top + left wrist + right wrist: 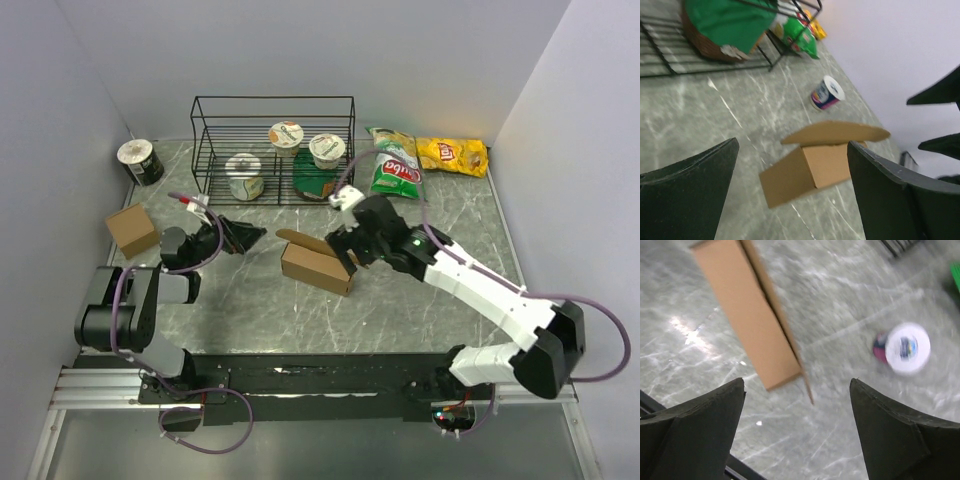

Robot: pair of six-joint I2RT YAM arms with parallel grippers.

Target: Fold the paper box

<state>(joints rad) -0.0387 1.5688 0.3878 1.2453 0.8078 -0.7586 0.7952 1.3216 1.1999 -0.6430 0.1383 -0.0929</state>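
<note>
The paper box (pixel 314 266) lies mid-table as an oblong brown carton, with one flap (pixel 300 239) raised at its back. In the left wrist view the paper box (pixel 805 172) sits ahead between my fingers, apart from them, under its rounded flap (pixel 837 133). My left gripper (pixel 250 238) (pixel 792 145) is open and empty, just left of the carton. My right gripper (pixel 346 250) (pixel 797 382) hovers open at the carton's right end. The carton (pixel 747 315) is beyond its fingertips, with nothing between them.
A small cube-like cardboard box (pixel 132 230) sits at the left. A wire rack (pixel 272 150) at the back holds yogurt cups and a green-filled basket (pixel 722 27). Chip bags (pixel 425 158) lie back right. A white-lidded cup (pixel 826 93) (pixel 905 347) rests on the marble. A can (pixel 140 162) stands back left.
</note>
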